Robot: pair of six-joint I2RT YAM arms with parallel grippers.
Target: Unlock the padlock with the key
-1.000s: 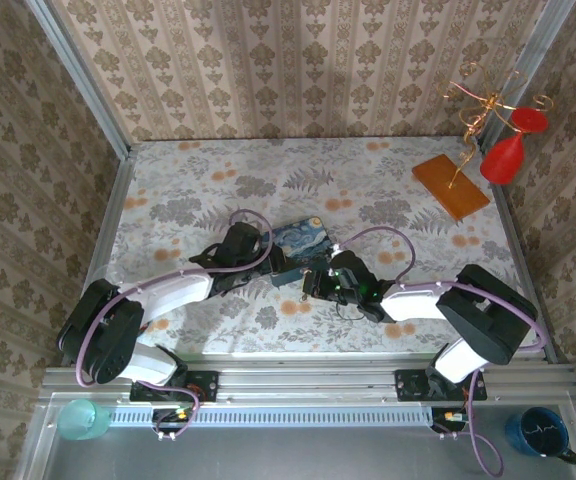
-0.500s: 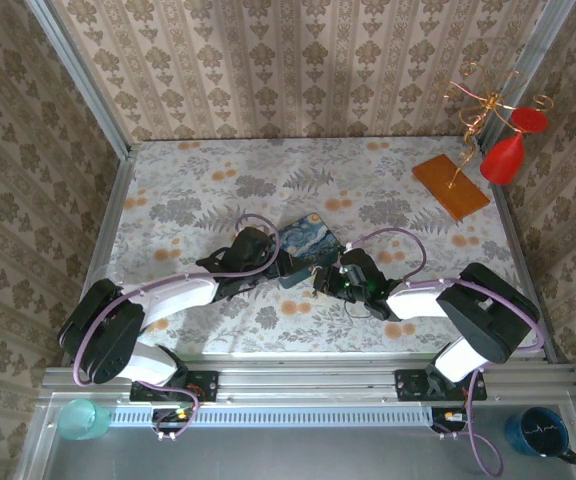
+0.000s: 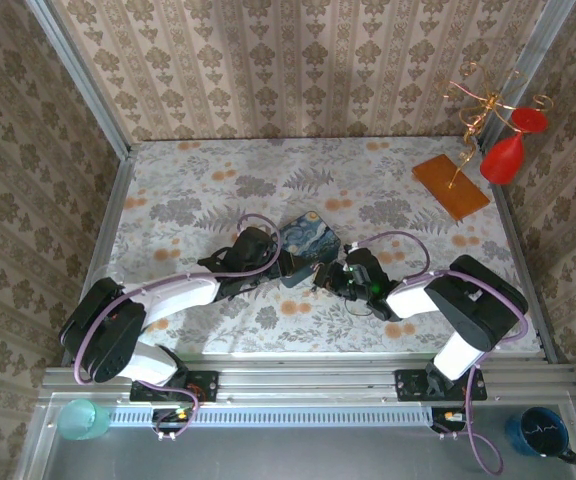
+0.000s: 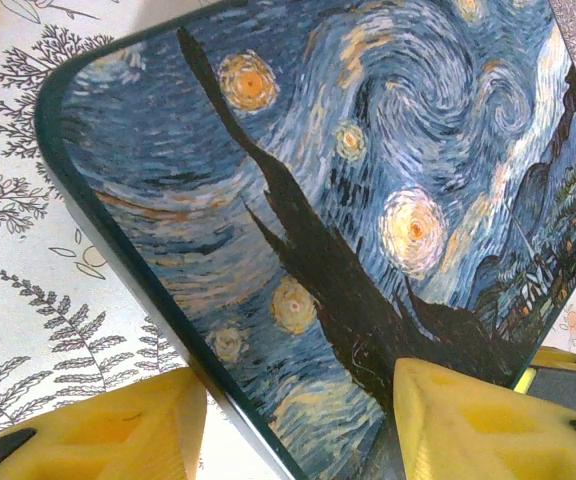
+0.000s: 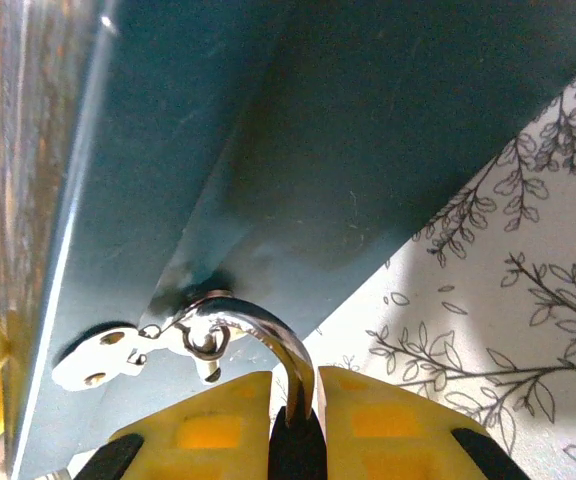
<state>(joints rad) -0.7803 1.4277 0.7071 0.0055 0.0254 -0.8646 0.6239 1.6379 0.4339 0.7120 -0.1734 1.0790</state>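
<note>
The blue starry-painting box (image 3: 310, 234) lies mid-table, and its painted lid (image 4: 348, 200) shows close up in the left wrist view. My left gripper (image 3: 286, 266) straddles the box's near corner, one yellow finger (image 4: 118, 430) outside its dark edge and the other (image 4: 488, 420) on the opposite side, shut on it. The padlock (image 5: 296, 440) is a small black body with a silvery shackle (image 5: 273, 335) hooked through the box's metal hasp (image 5: 118, 358). My right gripper (image 5: 295, 392) is shut on the padlock's body, right beside the box (image 3: 324, 278). The key is hidden.
An orange wooden board (image 3: 451, 185) with a wire stand holding a red glass (image 3: 508, 155) stands at the back right. A teal cup (image 3: 78, 420) and a dark blue mug (image 3: 538, 432) sit below the rail. Patterned walls close in the table on three sides.
Both grippers and the box have shifted slightly to the right. The grips look unchanged.
</note>
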